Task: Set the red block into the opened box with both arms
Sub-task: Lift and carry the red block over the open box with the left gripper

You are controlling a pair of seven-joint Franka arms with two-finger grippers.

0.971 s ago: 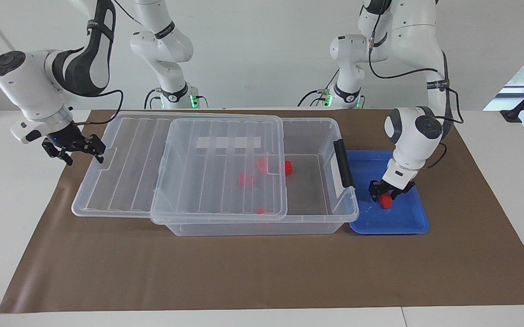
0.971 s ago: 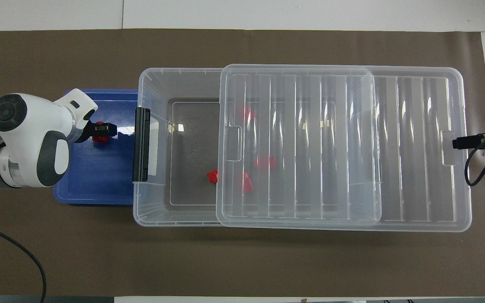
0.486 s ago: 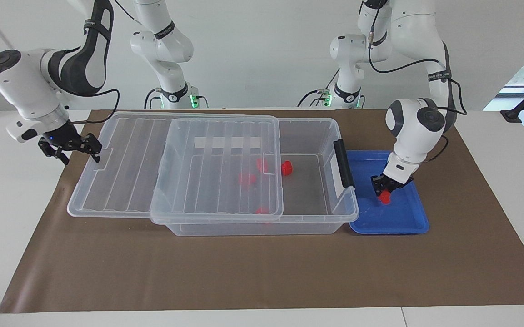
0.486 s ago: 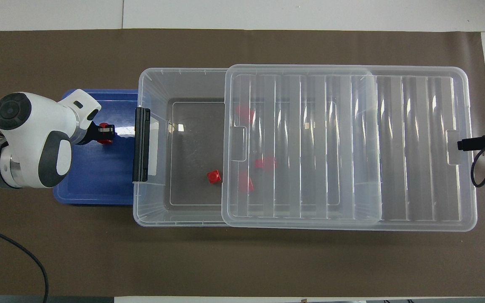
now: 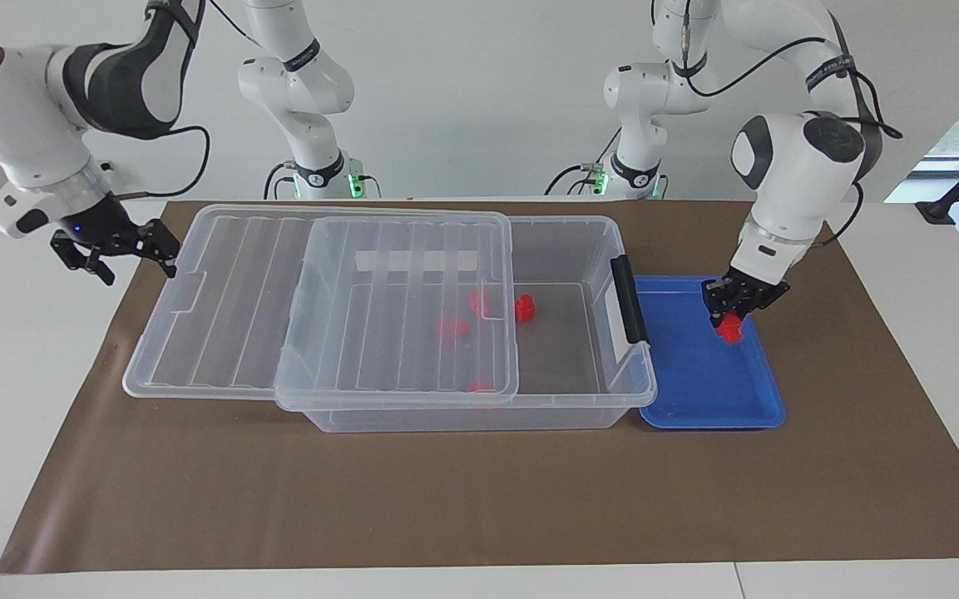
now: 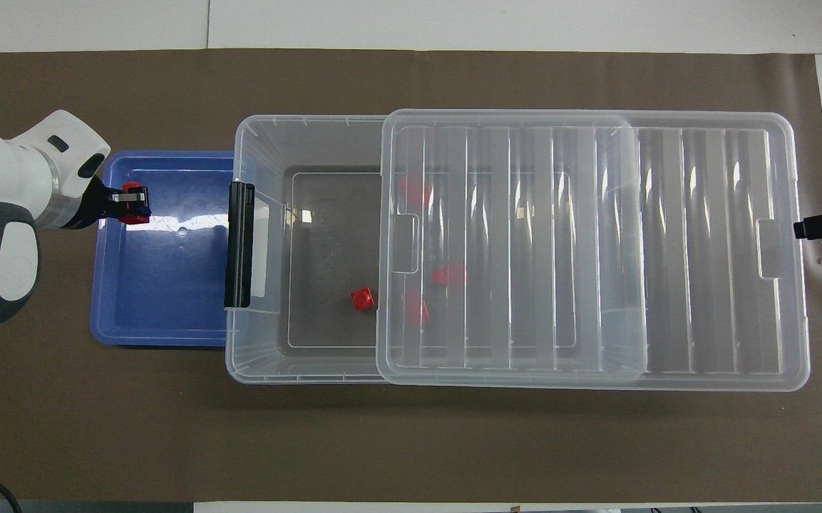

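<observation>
The red block [image 5: 729, 331] [image 6: 134, 213] hangs just above the blue tray [image 5: 695, 395] [image 6: 161, 299], with my left gripper [image 5: 732, 319] [image 6: 132, 206] shut on it. The opened box [image 5: 566, 223] [image 6: 257, 132], a large clear bin, stands beside the tray. Its ribbed lid [image 5: 229, 316] [image 6: 703, 249] is slid toward the right arm's end, leaving the end by the black latch [image 5: 629, 299] uncovered. Several red blocks lie inside, one in the uncovered part [image 5: 525, 309] [image 6: 363, 298]. My right gripper [image 5: 136, 264] [image 6: 820, 226] is open in the air just off the lid's end, apart from it.
A brown mat [image 5: 446, 499] covers the table under the box and tray. My own two white arms [image 5: 304, 91] with green base lights stand at the robots' edge of the table. The box fills the middle of the mat.
My left gripper shut on the red block and lifted it off the tray floor. The lid slid a little toward the right arm's end, then my right gripper drew up and away.
</observation>
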